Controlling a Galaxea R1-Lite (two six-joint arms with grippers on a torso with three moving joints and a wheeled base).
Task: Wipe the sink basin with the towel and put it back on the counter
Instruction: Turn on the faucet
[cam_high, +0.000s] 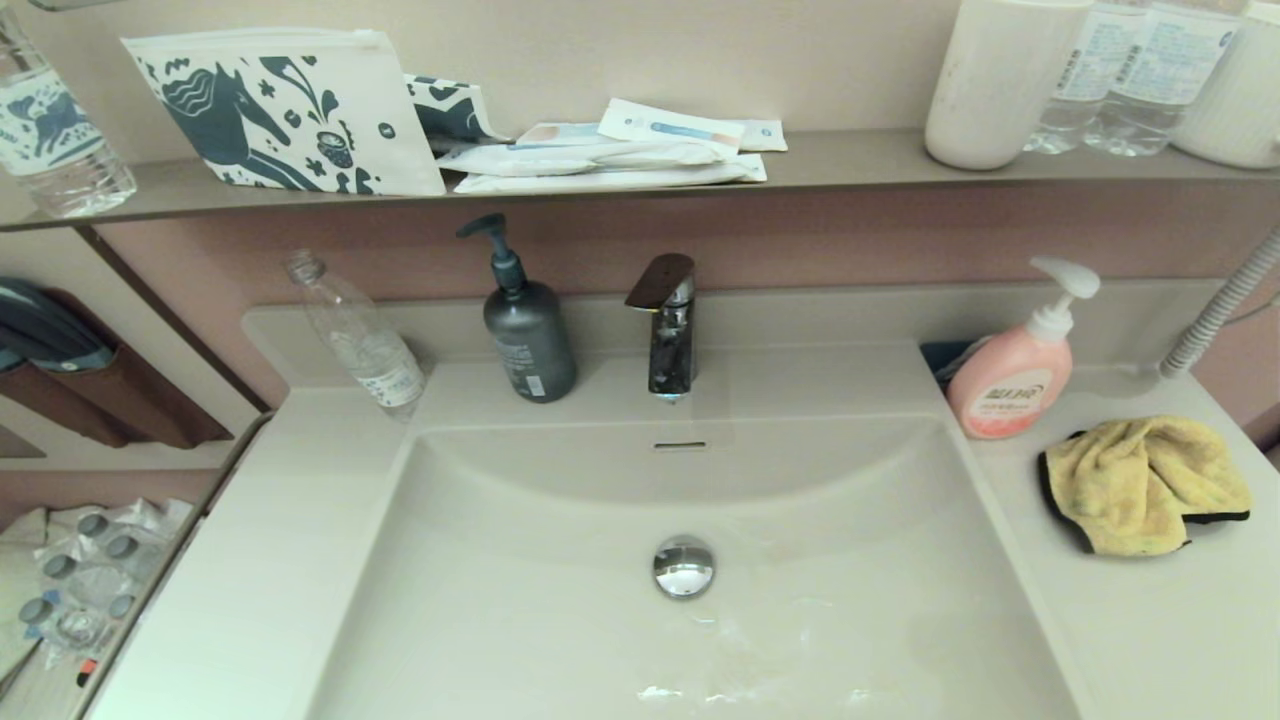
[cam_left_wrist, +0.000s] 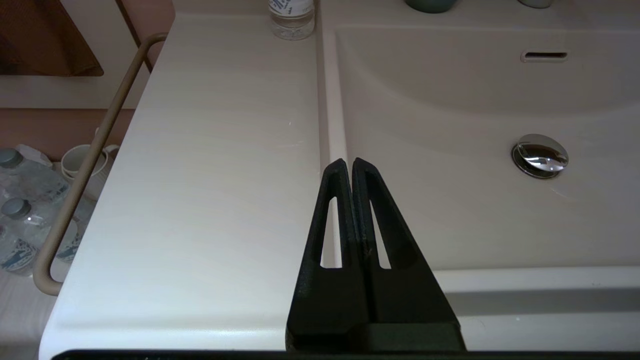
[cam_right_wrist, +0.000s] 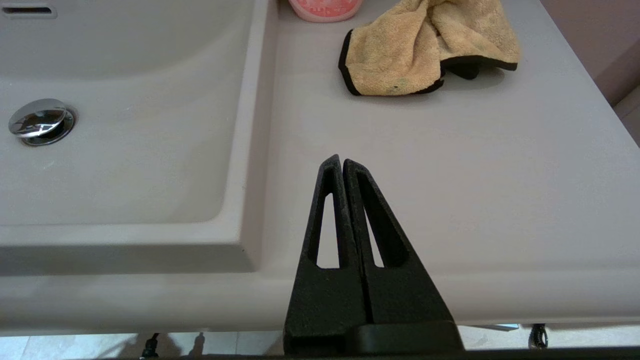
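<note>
Cream-white counter (cam_high: 270, 560) fills most of the head view, with a low raised back edge along its top. Sink basin (cam_high: 560, 600) sits center to lower center, wide and shallow, chrome drain plug (cam_high: 684, 567) in the middle, overflow slot (cam_high: 680, 445) above it on the back wall. Some wet glare on the basin floor near the bottom edge.

Towel (cam_high: 1145, 485) lies crumpled on the counter at mid right of the frame, mustard yellow with black trim, a short way from the basin rim, just right of the pink pump bottle (cam_high: 1012, 375). Nothing touches it.

Dark faucet (cam_high: 668, 325) stands behind the basin at center. Grey pump dispenser (cam_high: 527, 330) just left of it; clear empty plastic bottle (cam_high: 355, 335) further left, tilted.

Brown-grey wall shelf (cam_high: 850, 160) runs across the top: patterned pouch (cam_high: 285, 110) upper left, flat packets (cam_high: 620, 155) at center, white cup (cam_high: 1000, 80) and water bottles (cam_high: 1130, 70) upper right.

Neither arm shows in the head view. Left gripper (cam_left_wrist: 347, 162) hangs over the basin's rim by the counter's front edge, fingers pressed together, holding nothing. Right gripper (cam_right_wrist: 340, 160) hangs over the counter's front edge with the towel well beyond it, fingers pressed together, empty.
</note>
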